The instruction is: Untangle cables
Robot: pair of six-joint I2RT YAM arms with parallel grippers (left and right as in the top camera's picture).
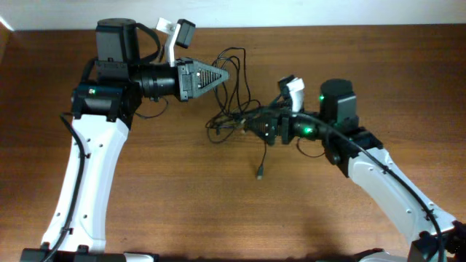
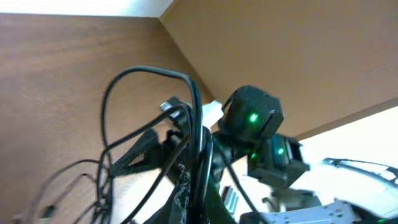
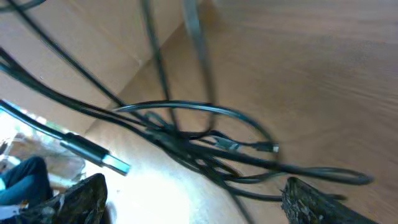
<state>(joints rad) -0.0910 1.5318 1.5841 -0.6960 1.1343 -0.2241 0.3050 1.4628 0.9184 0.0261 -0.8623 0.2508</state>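
Note:
The cables are a tangle of thin black cords in the middle of the wooden table. One loose end with a small plug trails toward the front. My left gripper comes in from the left and is shut on a strand at the tangle's upper part. In the left wrist view the cords loop up from the closed fingers. My right gripper reaches in from the right and is open. In the right wrist view its fingers spread wide around several cords, with a silver plug at the left.
The wooden table ends at a white wall along the back. The right arm's body with green lights shows close behind the cords in the left wrist view. The two grippers are close together over the tangle.

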